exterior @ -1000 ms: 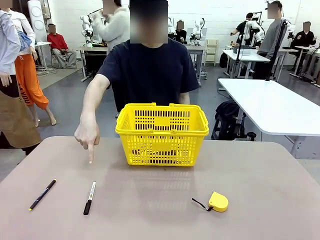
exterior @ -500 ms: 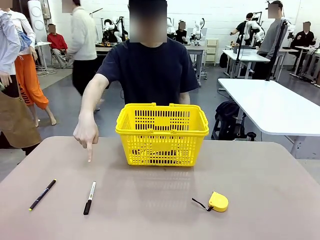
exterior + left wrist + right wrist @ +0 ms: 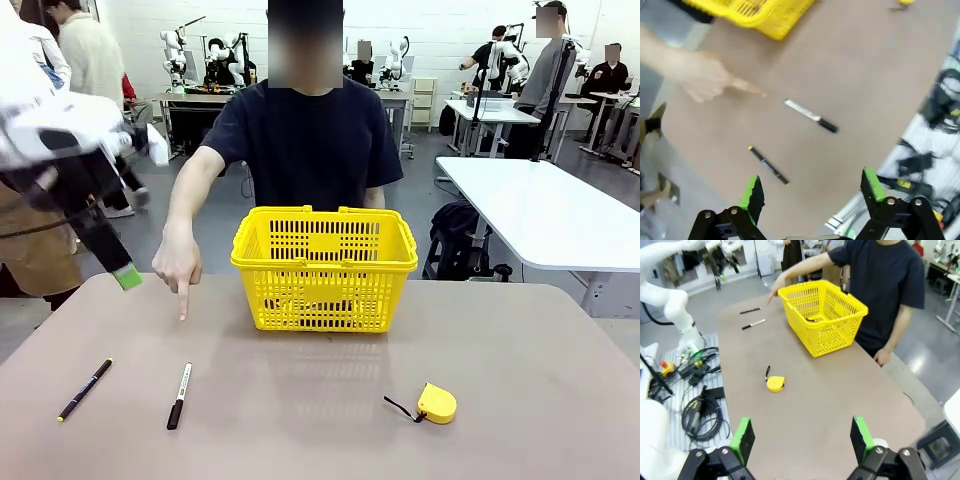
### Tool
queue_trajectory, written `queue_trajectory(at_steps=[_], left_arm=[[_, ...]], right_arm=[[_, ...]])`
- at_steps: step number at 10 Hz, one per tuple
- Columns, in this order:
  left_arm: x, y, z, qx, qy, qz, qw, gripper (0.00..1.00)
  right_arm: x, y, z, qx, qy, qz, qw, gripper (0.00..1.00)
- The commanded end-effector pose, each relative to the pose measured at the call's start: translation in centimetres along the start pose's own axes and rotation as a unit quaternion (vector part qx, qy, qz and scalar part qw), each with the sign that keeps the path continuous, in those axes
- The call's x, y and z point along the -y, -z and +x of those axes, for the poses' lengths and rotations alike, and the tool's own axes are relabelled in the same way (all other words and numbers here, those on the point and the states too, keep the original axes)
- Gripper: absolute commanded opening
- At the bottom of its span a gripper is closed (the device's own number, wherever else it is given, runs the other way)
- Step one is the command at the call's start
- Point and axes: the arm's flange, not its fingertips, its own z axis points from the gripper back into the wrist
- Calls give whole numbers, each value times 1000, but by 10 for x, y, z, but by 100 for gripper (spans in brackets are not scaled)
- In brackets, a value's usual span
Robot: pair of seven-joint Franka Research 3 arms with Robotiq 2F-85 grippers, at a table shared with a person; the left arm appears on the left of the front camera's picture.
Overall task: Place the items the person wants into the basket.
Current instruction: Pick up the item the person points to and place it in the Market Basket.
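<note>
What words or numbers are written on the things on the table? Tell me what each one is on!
Nothing here can be read as words.
marker: dark print along the white barrel, too small to read.
pen: any marks are too small to read.
tape measure and basket: no lettering visible.

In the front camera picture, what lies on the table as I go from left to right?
thin black pen → marker → yellow basket → yellow tape measure
</note>
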Motion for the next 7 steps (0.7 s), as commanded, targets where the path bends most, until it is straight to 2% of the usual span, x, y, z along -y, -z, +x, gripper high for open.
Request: queue_trajectory(at_steps=[1, 3, 5, 6, 7], left_arm=[[11, 34, -10, -69, -56, 100, 991, 100], [-2, 47, -4, -80, -110, 84, 987, 100], [-17, 61, 1, -63, -159, 89, 981, 100], [-29, 63, 1, -71, -165, 81, 980, 100], [-12, 61, -11, -74, -133, 94, 984, 100]], right_arm=[[1, -2, 0, 9, -6, 3, 1000, 100], [1, -2, 0, 9, -6, 3, 1000, 100], [1, -2, 0, 9, -6, 3, 1000, 100], [1, -2, 0, 9, -6, 3, 1000, 100], [1, -2, 0, 9, -6, 3, 1000, 100]])
